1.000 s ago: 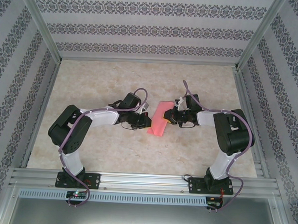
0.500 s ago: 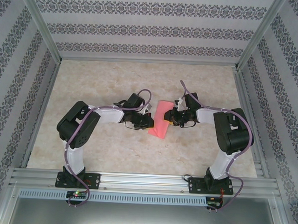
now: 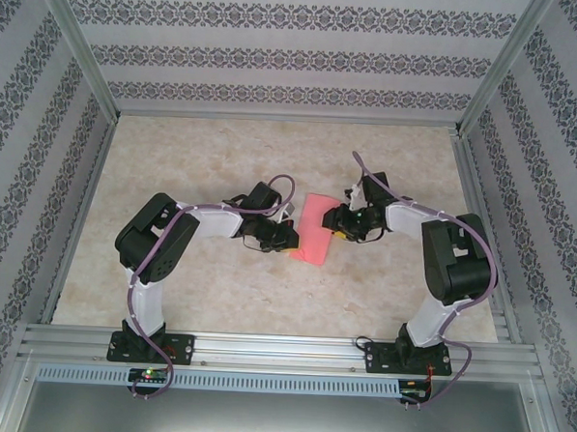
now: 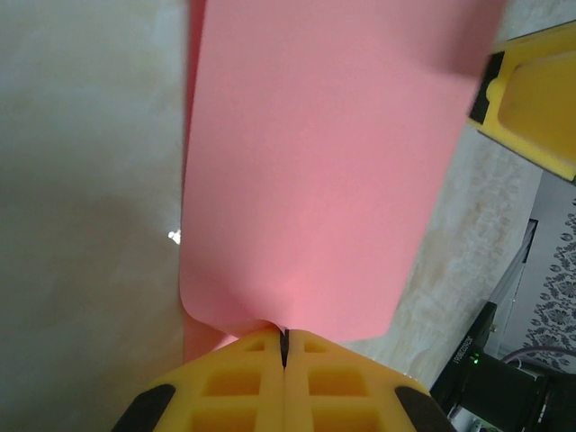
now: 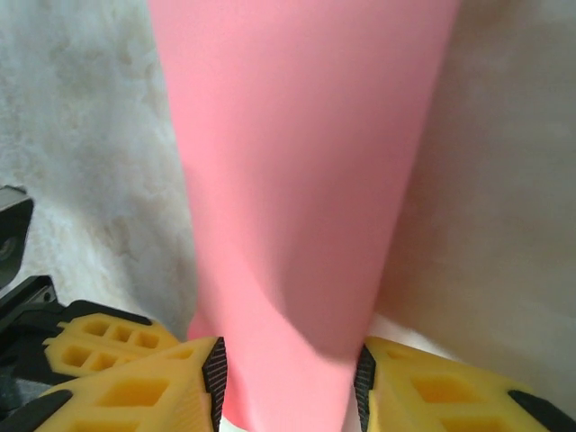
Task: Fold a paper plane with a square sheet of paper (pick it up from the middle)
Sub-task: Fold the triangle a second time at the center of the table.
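End effector [image 4: 283,337]: pink, seemingly folded paper [image 4: 315,162]

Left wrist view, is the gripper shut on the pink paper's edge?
Yes, the left gripper pinches the pink paper between yellow fingers that meet.

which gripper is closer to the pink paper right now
Left. The left gripper is shut on one edge of the pink paper, touching it. The right gripper sits at the opposite edge, fingers open, the paper lying between them.
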You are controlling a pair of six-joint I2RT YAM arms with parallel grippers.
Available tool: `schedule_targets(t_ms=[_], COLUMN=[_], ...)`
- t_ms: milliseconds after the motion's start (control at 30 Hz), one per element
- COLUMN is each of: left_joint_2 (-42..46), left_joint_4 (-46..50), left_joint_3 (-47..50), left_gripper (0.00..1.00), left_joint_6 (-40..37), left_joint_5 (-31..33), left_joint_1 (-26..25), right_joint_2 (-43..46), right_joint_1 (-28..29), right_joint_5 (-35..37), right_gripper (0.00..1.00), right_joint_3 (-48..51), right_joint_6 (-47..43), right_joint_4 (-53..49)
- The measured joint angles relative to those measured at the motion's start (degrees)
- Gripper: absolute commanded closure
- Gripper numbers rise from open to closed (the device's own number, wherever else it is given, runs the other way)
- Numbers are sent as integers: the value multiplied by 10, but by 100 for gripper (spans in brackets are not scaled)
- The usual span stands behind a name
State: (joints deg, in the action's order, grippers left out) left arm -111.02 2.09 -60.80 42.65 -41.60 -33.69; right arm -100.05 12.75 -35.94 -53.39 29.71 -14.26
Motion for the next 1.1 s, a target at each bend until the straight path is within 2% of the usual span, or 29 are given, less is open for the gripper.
schedule_targets(t_ms=[333,667,1100], left_joint_2=[0,0,-20], left_joint_4=[-2,-2,2], left_joint_3=[0,-18,-44], left_gripper=[95,94,93], left_joint_6=[0,0,0], left_joint_5=[-2,-2,-4], left_joint_1=[0,-4,-10], right_joint_2=[-2,-42,-87], right_joint_1=[-13,-13,-13], right_joint_5=[25,25,20], right_gripper=[63,78,85], right_joint_3=[-28,-59,-69], right_joint_6=[-17,-21,-38], right_joint_4=[-23,-17,-15])
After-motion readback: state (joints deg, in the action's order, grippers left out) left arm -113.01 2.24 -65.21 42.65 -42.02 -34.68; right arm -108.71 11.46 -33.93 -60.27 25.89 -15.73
